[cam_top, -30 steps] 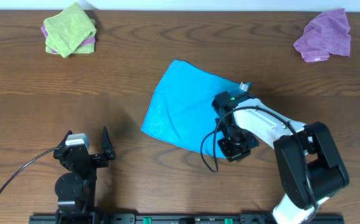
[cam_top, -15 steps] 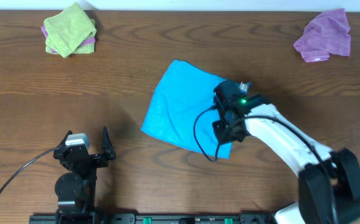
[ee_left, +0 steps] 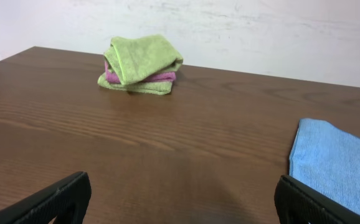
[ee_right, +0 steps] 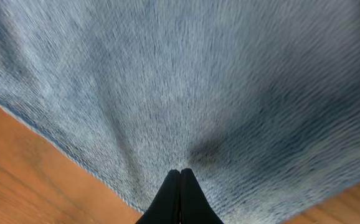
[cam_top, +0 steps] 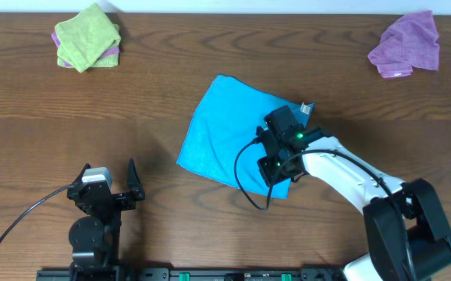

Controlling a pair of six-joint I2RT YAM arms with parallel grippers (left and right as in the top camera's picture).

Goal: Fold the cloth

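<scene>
Overhead, the arm hides the right tool, shut over the cloth; left tool gapes wide.

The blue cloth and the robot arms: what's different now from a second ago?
The right gripper slid from the near right corner of the cloth up and left, farther over it. It stayed shut and seems to be holding nothing. The cloth's outline looks about unchanged. The left gripper stayed open and parked. The green cloth pile and the purple cloth did not move.
</scene>
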